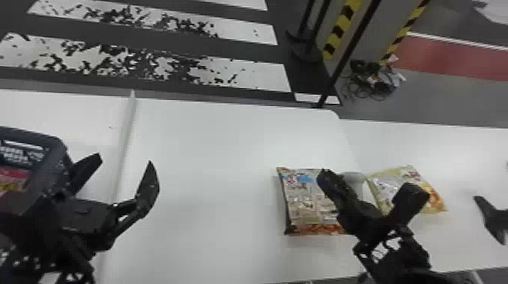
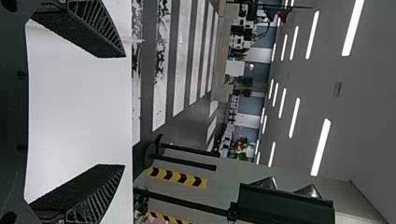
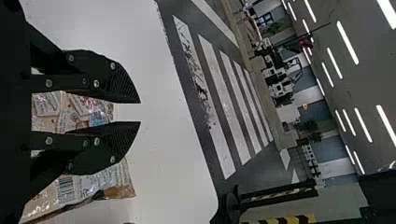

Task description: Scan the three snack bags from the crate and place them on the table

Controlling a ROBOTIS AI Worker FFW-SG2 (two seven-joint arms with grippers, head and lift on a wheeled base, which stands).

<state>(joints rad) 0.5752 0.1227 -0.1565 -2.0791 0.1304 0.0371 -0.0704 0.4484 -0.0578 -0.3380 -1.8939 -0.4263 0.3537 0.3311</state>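
Beside the crate (image 1: 56, 151) at the far left, my left gripper (image 1: 124, 159) stands open with nothing between its fingers; the left wrist view also shows this gripper (image 2: 125, 111) wide apart. A red and yellow snack bag (image 1: 13, 177) lies in the crate. My right gripper (image 1: 372, 183) is above two bags on the table: a brown one with blue print (image 1: 302, 200) and a yellow-green one (image 1: 434, 196). In the right wrist view, the right gripper (image 3: 140, 112) has a narrow gap between its fingertips, with one printed bag (image 3: 72, 109) behind them, its barcode showing beside the lower finger.
A raised divider (image 1: 126, 128) crosses the white table (image 1: 211, 151) right of the crate. A pale grey rounded object (image 1: 355, 181) sits between the two bags. At the right edge is a black object (image 1: 491, 219). Poles and a striped post stand beyond the table.
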